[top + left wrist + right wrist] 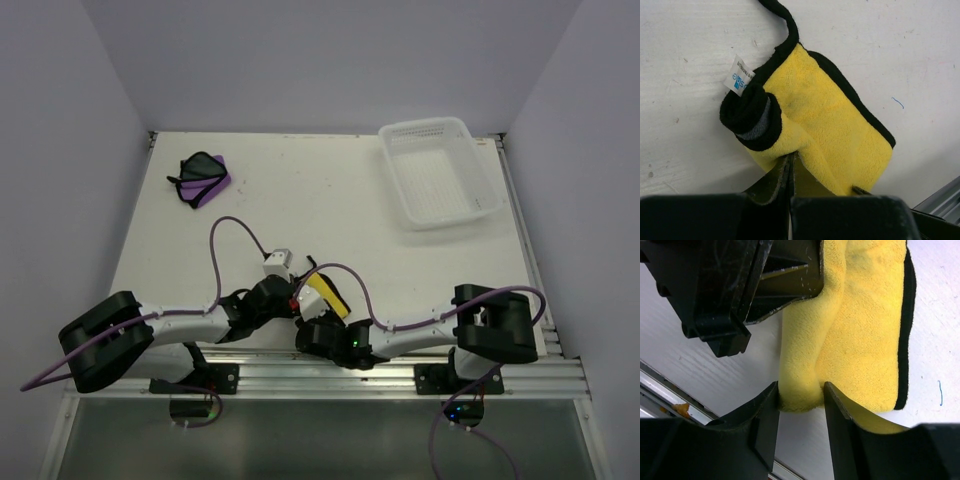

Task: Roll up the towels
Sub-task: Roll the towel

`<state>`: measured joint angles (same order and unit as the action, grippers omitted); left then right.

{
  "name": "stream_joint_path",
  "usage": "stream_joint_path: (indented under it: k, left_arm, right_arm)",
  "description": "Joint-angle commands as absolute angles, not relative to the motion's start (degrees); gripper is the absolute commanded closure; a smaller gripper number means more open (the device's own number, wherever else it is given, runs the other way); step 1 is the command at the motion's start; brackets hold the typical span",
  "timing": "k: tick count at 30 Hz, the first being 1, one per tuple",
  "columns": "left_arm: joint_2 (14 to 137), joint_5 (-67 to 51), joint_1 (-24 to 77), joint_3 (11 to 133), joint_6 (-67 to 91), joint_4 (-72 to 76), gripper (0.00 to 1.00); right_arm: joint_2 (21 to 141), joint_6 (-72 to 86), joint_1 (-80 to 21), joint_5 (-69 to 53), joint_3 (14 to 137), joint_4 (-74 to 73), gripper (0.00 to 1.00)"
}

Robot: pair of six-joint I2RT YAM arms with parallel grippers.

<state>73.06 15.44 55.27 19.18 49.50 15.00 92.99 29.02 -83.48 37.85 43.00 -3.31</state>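
The yellow towel lies at the table's near edge between both grippers, its left side partly rolled. In the left wrist view the towel shows a rolled end with black edging, a white label and a black loop. My left gripper is shut on a raised fold of it, and also shows in the top view. My right gripper is part open with the rolled edge of the towel between its fingers, and also shows in the top view. The purple towel lies crumpled at the far left.
A white perforated basket stands at the far right. The metal rail of the table's front edge runs just below the grippers. The left gripper's body sits close above my right fingers.
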Motion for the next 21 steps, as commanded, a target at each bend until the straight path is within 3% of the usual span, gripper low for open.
stream_joint_path:
  k: [1,10,21]
  left_arm:
    - [72.7,15.4,55.5,19.9,49.3,11.5,1.0]
    - [72.7,15.1,55.5,20.4,49.4,11.0,1.0]
    - [72.4,14.6,55.5,21.0,49.1,10.3,1.0]
  right_arm:
    - [90.8,30.7,-84.2,39.8,42.5,-3.4,0.57]
    - [85.3,33.4,-84.5,42.8,38.3,-0.5,0.52]
    - [87.5,32.9,-84.5,42.4,38.9,2.3,0.47]
